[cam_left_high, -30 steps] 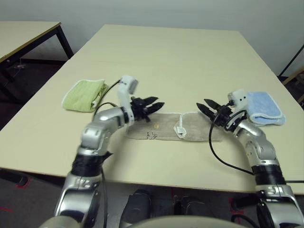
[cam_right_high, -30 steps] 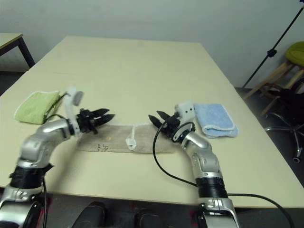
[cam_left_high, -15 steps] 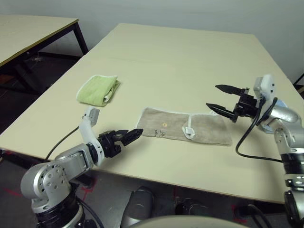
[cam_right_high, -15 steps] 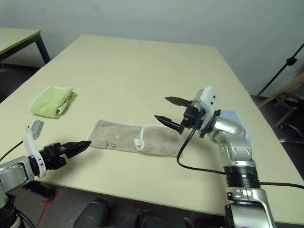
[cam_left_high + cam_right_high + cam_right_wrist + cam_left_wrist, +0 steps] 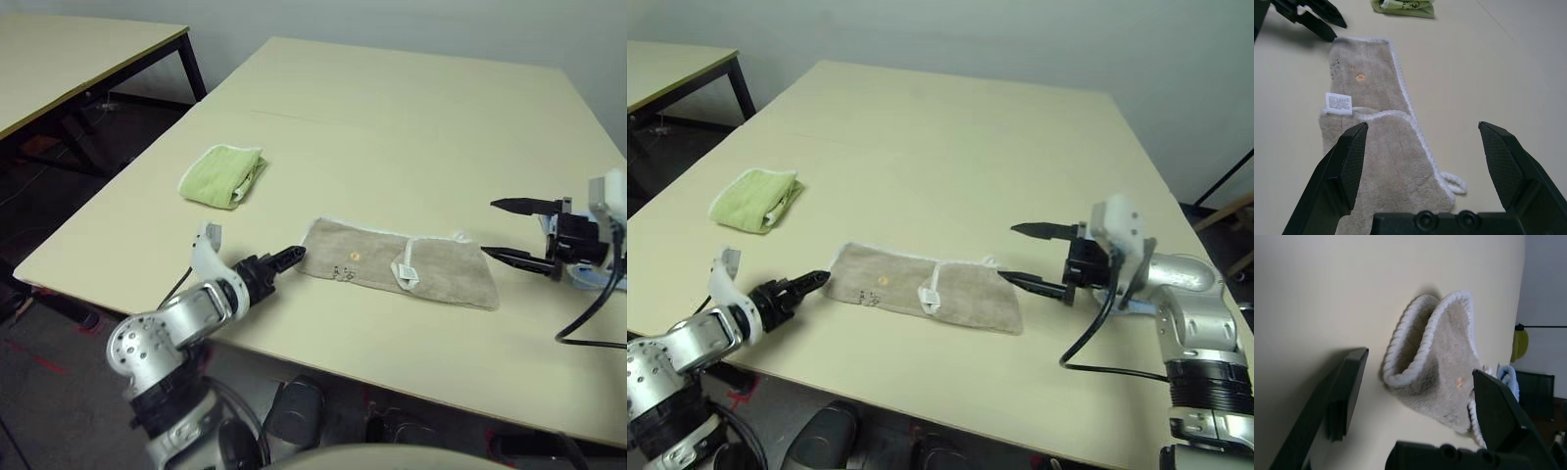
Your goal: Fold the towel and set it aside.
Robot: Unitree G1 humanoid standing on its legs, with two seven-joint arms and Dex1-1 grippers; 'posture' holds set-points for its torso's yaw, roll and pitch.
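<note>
The towel point(image 5: 392, 269) lies near the table's front edge as a long beige strip with white edging and a white tag point(image 5: 405, 271). My left gripper point(image 5: 286, 258) is low at the towel's left end, open, its fingertips just short of the looped edge point(image 5: 1425, 347). In the left wrist view one finger point(image 5: 1342, 391) stands on each side of that end. My right gripper point(image 5: 488, 228) hovers open at the towel's right end, one finger point(image 5: 1352, 156) over the cloth point(image 5: 1376, 161), holding nothing.
A small folded green towel point(image 5: 223, 174) lies at the left, behind my left arm. A light blue towel point(image 5: 1506, 377) lies at the far right, behind my right gripper. The table point(image 5: 411, 127) stretches bare behind the towel. A second table point(image 5: 78, 49) stands at the far left.
The camera has tilted. Both grippers left the towel's top: the left dropped off the front-left and now points at its left end; the right drew back to the right end.
</note>
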